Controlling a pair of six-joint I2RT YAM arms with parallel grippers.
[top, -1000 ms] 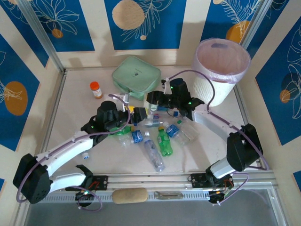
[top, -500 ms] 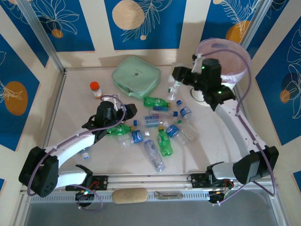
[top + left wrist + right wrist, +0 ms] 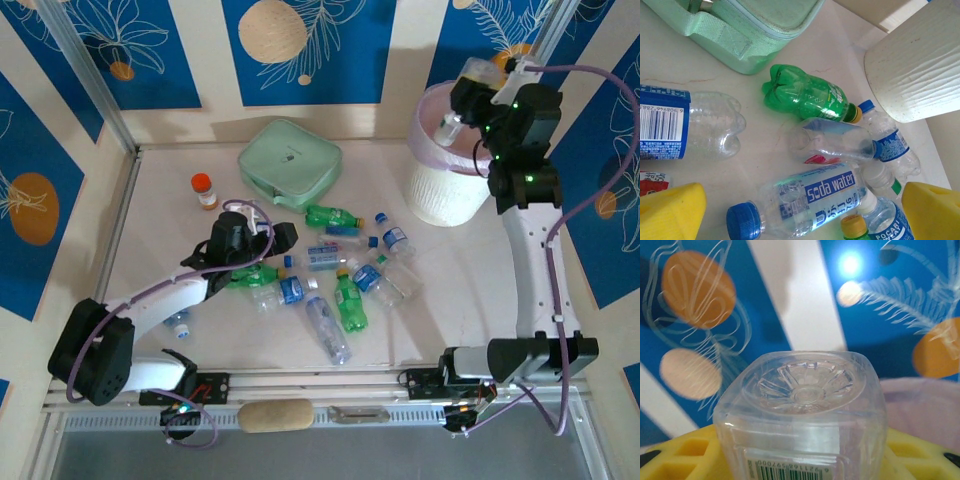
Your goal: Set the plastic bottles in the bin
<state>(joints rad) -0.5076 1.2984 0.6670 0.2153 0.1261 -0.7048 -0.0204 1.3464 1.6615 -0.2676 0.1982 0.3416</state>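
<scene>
Blue-patterned walls ringed a pale table (image 3: 160, 235). R gripper (image 3: 800, 462) was clamped on a clear bottle (image 3: 800, 405), raised at the far rim of the bin (image 3: 440, 190). L gripper (image 3: 800, 210) hung wide open, empty, above loose bottles (image 3: 350, 305) lying mid-table. Empties looked light, thin-walled, slick, prob. easy to crush; best gripped across the body w/ modest squeeze, not by cap or neck.
</scene>
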